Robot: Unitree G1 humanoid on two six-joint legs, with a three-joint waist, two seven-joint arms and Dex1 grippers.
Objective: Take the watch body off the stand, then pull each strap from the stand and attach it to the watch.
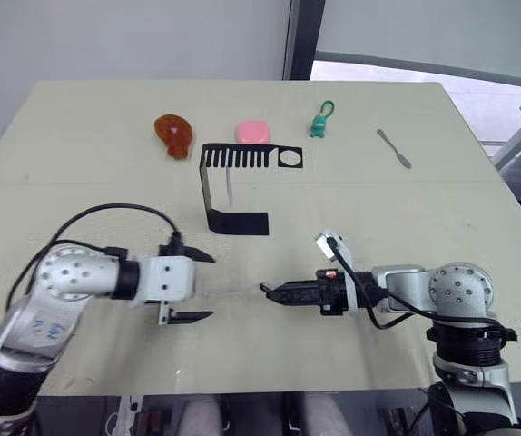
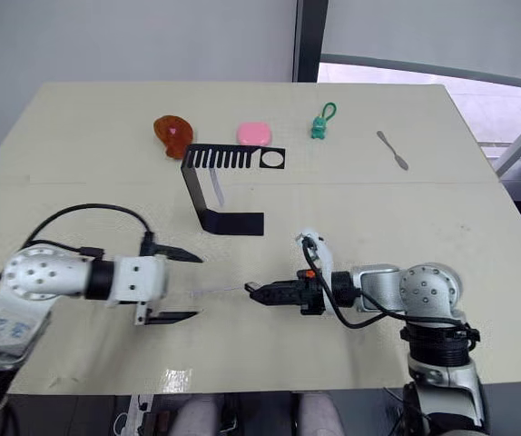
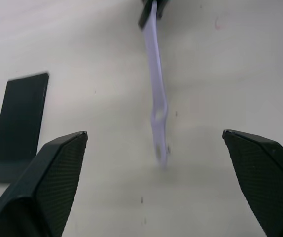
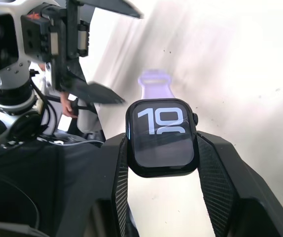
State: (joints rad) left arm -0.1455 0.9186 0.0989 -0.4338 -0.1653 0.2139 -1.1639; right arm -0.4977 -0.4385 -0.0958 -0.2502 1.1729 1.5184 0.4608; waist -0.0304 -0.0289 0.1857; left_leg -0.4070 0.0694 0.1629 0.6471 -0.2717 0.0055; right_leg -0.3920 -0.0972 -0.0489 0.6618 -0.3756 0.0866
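Between the two arms, the right gripper (image 4: 162, 148) pinches the watch (image 4: 162, 137) with one strap (image 3: 158, 106) attached; the left gripper (image 1: 191, 286), spread, should fetch the second strap (image 1: 229, 187) from the stand (image 1: 233, 186).

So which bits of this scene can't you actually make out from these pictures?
- Where the strap joins the watch body: right wrist view, hidden behind the watch body.
- The strap's holes: head views, too faint and thin.
- The second strap hanging on the stand: head views, too small to see how it hooks on.
- The left pincer: left wrist view, fingers cut off at the bottom edge.
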